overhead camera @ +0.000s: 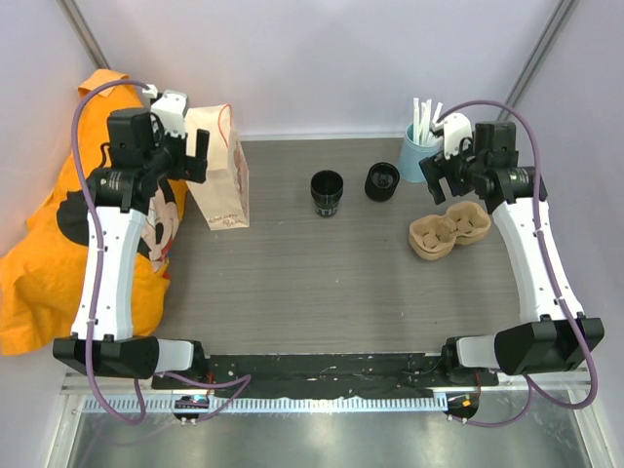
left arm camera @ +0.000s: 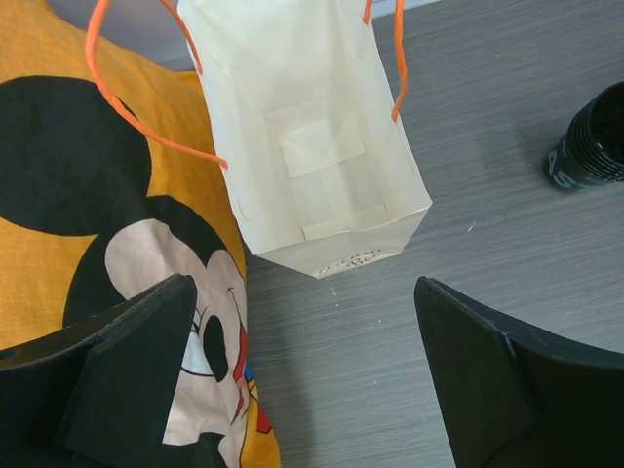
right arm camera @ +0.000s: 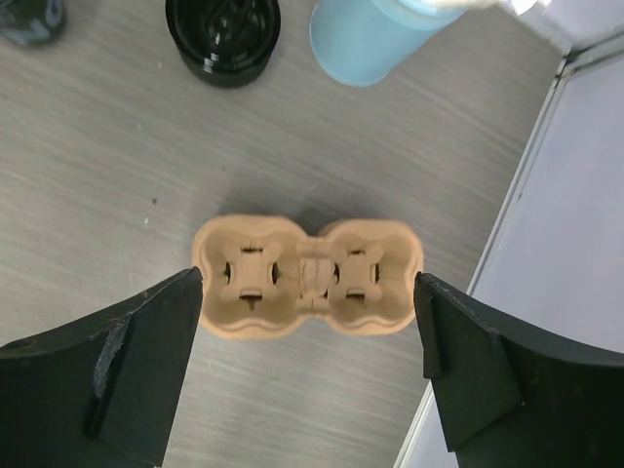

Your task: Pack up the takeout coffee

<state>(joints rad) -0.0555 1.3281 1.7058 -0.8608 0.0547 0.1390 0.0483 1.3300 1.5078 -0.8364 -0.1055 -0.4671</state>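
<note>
Right pincer spread, poised over the tan moulded-pulp two-well cup tray, well right of the cream paper bag with orange handles; probably lining up a grab. Small black round takeout cup and second black cup sit untouched on grey tabletop, right of the bag, not yet in it. Left pincer spread, by the standing bag's top, likely to steady it.

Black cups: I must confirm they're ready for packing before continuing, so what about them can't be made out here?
Left cup, right cup, top view: too small and dark to tell whether filled or lidded.
Left wrist view: left cup cropped by the right edge.
Right wrist view: right cup cropped by the top edge; left cup only a blurred sliver in the corner.
</note>
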